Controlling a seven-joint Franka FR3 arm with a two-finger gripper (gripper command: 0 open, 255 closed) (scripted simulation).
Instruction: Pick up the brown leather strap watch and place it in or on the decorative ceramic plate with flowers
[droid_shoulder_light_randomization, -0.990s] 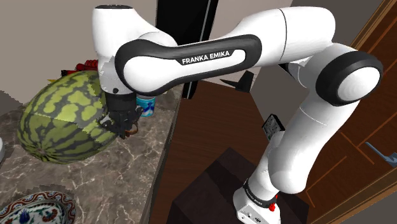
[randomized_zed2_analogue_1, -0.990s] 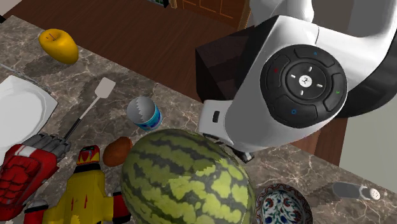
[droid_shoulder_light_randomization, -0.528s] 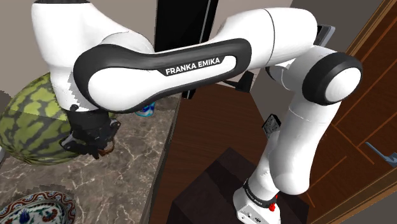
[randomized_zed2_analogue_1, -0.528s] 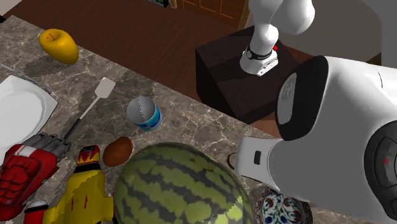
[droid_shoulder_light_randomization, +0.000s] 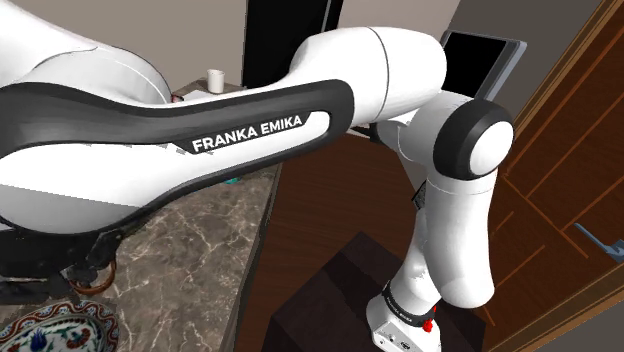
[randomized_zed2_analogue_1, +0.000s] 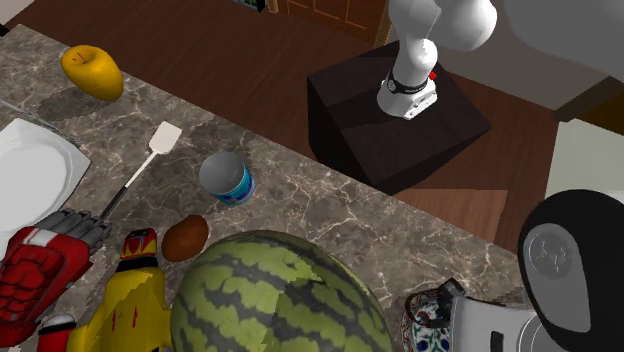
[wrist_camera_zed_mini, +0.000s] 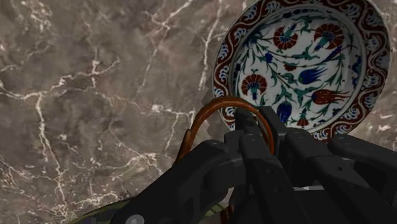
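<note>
Watch (wrist_camera_zed_mini: 213, 109) shows as a thin brown strap bent into a round arch, and its dial is hidden behind the black fingers. The gripper (wrist_camera_zed_mini: 253, 127) is clenched on the strap and holds it in the air above the marbled brown counter (wrist_camera_zed_mini: 95, 95), right at the rim of the flowered plate (wrist_camera_zed_mini: 289, 63). The plate is white inside, with red and blue flowers, green stems and a dark red patterned border. In the shoulder view it lies at the counter's near left, with the gripper just above its far edge. In the second exterior view a striped watermelon (randomized_zed2_analogue_1: 275, 295) sits left of the plate, with a can (randomized_zed2_analogue_1: 226, 180) and a spatula (randomized_zed2_analogue_1: 150, 150) farther left.
</note>
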